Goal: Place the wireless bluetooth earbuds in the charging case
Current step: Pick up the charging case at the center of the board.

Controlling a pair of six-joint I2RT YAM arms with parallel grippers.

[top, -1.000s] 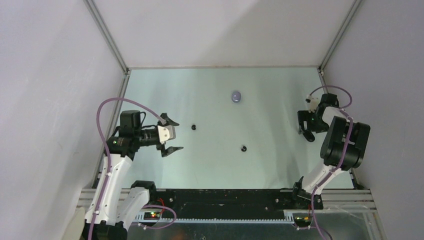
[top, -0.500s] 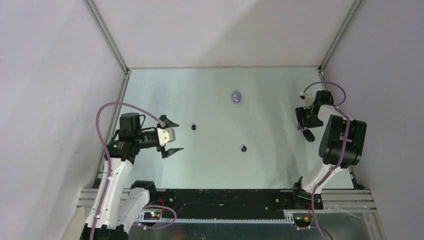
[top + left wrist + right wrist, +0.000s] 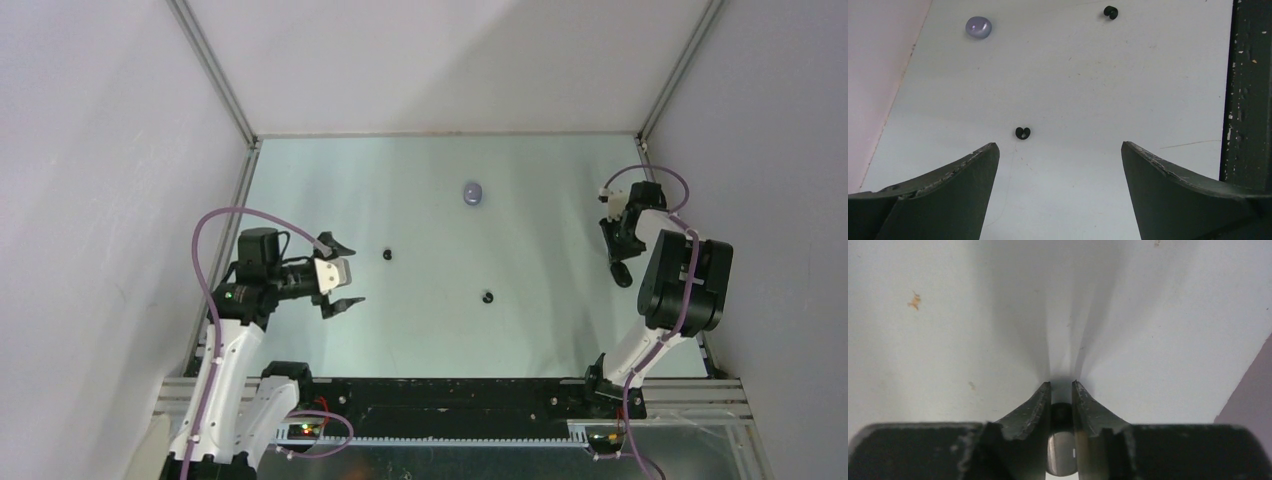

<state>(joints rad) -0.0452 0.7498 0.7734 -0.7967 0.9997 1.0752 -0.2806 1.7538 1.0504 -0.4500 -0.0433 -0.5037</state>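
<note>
Left hand (image 3: 1059,149) released wide before black earbud (image 3: 1022,133); right hand (image 3: 1061,385) nearly clenched near right edge of table (image 3: 560,200), grasp unclear.

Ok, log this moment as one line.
left gripper open, hovering | right gripper closed on dark rounded object | black earbuds loose on table

Pale table (image 3: 440,330); plain white walls (image 3: 440,60); aluminium corner rails (image 3: 212,70); soft light.

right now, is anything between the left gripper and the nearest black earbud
Nothing visible does. The left gripper is open, and the black earbud lies on the table just ahead of its fingertips, only bare surface between.
</note>
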